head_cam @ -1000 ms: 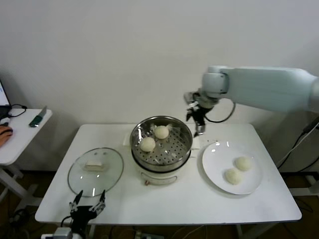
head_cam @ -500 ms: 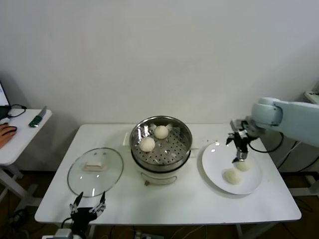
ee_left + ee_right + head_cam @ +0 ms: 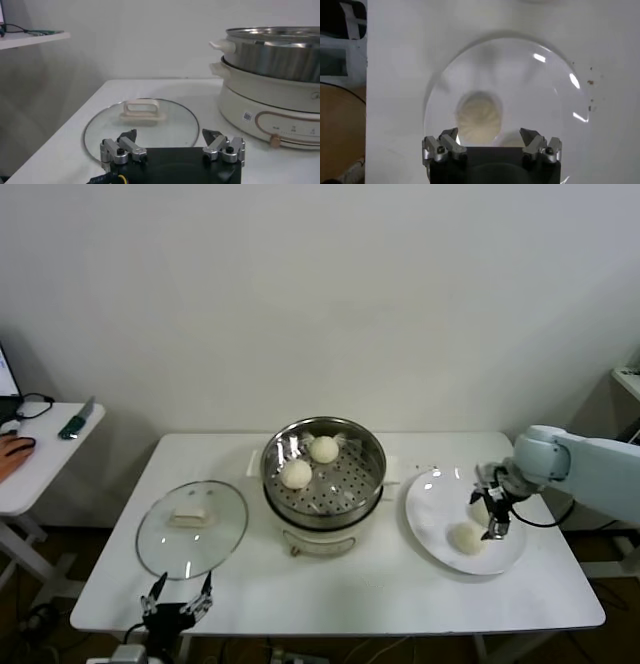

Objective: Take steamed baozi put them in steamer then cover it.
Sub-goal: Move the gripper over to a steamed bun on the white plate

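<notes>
— What do we list nearest, at the front edge of the desk (image 3: 330, 599)?
— Our left pincer (image 3: 178, 602), parked low, fingers spread, nothing in them. Just beyond it the cover (image 3: 191, 527) lies flat on the desk, handle up, beside the steamer (image 3: 323, 474).
— And to the right?
— Our right pincer (image 3: 491, 509), fingers spread wide, hanging over the plate (image 3: 428, 529). We hold nothing. One baozi (image 3: 466, 538) lies bare on the plate near the pincer; a second one (image 3: 478, 510) is mostly hidden behind the fingers.
— Farther back?
— The steamer sits mid-desk on its white base, uncovered. We count two baozi (image 3: 296, 474) inside, on the perforated floor, toward its far left side.
— Beyond that?
— A side table (image 3: 40, 454) far left, with a green-handled tool (image 3: 73, 424).
</notes>
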Robot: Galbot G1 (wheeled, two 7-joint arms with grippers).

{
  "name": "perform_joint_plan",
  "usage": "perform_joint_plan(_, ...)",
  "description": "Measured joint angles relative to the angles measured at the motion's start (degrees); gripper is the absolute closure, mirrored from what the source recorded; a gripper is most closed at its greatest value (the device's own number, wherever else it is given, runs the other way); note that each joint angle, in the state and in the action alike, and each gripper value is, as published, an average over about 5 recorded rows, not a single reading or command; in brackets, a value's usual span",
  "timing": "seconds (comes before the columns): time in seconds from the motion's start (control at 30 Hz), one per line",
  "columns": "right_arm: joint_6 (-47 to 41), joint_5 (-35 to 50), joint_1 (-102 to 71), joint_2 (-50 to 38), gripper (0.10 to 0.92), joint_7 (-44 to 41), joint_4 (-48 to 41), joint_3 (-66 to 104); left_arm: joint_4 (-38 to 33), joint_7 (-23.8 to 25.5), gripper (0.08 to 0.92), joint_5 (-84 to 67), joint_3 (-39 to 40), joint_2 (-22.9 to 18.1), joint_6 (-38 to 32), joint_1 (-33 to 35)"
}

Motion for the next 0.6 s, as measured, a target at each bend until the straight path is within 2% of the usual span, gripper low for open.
perform_joint_plan(0.6, -0.60, -3.35, -11.50, 3.61, 0.203, 0.82, -5.81, 8.25, 0.24, -0.02, 0.177, 0.07, -0.45, -0.14, -0.02, 0.26)
